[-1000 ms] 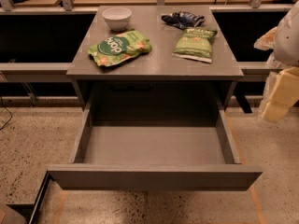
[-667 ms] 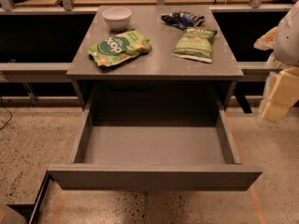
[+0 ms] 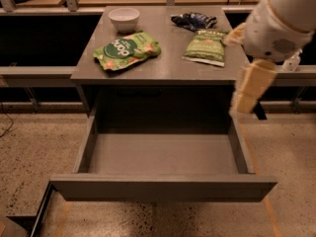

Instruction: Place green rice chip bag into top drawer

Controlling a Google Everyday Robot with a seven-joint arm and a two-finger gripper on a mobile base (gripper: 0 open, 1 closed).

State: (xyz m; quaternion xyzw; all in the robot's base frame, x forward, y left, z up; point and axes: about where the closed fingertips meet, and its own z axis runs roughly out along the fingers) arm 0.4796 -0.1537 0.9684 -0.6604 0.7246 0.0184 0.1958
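While the bright green puffy snack bag (image 3: pixel 127 50) lies upper left on the grey table (image 3: pixel 168 63), the shallow grey drawer (image 3: pixel 163 187) stands open; the cream gripper (image 3: pixel 249 90) hangs right, its grip open and empty.

Grey table (image 3: pixel 168 38) is carrying four items. White bowl (image 3: pixel 124 19) is sitting back left. Green rice chip bag (image 3: pixel 127 50) is lying flat just in front of it, near the left edge. Dark blue bag (image 3: pixel 193 20) is lying back right, with the olive bag (image 3: pixel 207 46) just in front. Gripper (image 3: pixel 240 107) is hanging off the front right corner, pointing down.
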